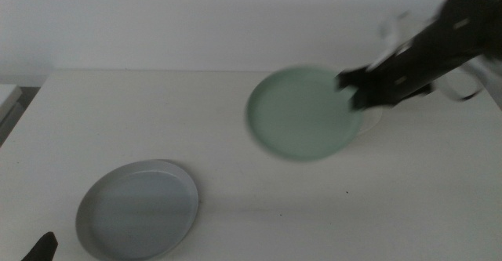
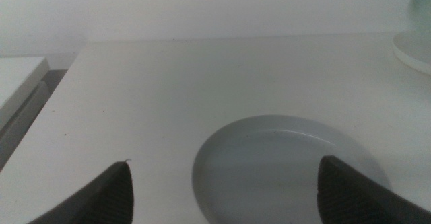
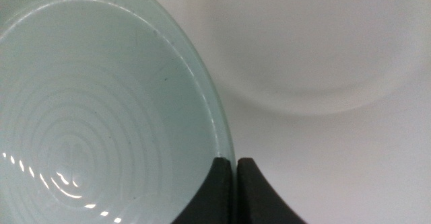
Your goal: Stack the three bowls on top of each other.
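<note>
Spanning the whole scene, the white table carries three shallow dishes, none holding anything and none bearing readable writing. The mint green bowl is blurred and tilted toward the far right part of the tabletop, its right rim pinched between the jaws of the right gripper, whose dark arm reaches in from the right edge. The right wrist view shows those two jaws pressed together on the green rim, with concentric rings visible inside the dish. The grey bowl rests flat near the front edge, left of centre. The white bowl lies mostly hidden behind and beneath the green one, a sliver of its rim showing beside it; the right wrist view shows it pale and out of focus. The left gripper waits at the front left corner, jaws spread wide, framing the near side of the grey bowl.
</note>
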Tool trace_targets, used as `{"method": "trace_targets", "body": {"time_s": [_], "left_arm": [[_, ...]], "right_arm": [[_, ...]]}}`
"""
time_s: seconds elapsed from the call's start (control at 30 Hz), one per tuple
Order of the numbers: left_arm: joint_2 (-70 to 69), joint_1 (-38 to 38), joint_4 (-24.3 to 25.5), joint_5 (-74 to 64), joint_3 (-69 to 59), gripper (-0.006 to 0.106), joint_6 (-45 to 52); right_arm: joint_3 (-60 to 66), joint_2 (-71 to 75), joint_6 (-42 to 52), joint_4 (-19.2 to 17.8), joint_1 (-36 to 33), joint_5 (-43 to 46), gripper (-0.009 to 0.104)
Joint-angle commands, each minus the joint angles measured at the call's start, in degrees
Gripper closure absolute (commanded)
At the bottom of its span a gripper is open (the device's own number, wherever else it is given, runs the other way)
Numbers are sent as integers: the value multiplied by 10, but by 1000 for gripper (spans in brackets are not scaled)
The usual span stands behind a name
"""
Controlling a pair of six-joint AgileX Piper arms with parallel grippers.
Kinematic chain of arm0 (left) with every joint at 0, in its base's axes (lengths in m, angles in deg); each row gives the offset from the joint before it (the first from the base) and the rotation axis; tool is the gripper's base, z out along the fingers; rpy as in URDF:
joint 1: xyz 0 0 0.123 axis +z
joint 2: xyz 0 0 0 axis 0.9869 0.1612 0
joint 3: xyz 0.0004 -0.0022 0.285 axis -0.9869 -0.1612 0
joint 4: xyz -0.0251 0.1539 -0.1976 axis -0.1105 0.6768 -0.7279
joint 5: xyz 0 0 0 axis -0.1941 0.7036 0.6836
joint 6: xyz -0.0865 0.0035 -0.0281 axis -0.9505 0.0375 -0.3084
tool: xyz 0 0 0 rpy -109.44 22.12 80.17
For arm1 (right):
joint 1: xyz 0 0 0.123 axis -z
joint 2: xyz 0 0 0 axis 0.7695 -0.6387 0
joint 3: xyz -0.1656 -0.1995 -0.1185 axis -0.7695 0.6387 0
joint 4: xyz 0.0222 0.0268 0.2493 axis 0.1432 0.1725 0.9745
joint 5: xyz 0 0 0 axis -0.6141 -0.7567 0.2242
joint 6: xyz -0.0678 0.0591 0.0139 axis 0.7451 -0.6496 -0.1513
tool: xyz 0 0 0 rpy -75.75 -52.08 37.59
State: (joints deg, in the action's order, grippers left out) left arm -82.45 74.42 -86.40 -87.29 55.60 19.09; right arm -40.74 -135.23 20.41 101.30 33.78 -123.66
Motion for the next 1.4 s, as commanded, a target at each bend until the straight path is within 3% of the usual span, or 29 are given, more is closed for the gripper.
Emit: {"method": "trace_targets", "body": {"time_s": [0.0,0.6,0.87,0.97,1.2,1.27,1.37], "left_arm": [[-2,0,1,9,0,7,-1],[-2,0,1,8,0,7,-1],[-2,0,1,8,0,7,-1],[-2,0,1,8,0,7,-1],[-2,0,1,8,0,7,-1],[-2,0,1,8,0,7,-1],[-2,0,1,8,0,7,-1]], "right_arm": [[-3,-25,-5,-2,-27,13,98],[-2,-124,-5,2,-48,20,98],[-2,-134,-5,-27,-48,20,95],[-2,-134,-5,-27,-48,20,84],[-20,-104,-5,-41,-44,17,34],[-50,-95,-24,-76,-34,2,24],[-120,-103,-64,-135,-9,-33,23]]}}
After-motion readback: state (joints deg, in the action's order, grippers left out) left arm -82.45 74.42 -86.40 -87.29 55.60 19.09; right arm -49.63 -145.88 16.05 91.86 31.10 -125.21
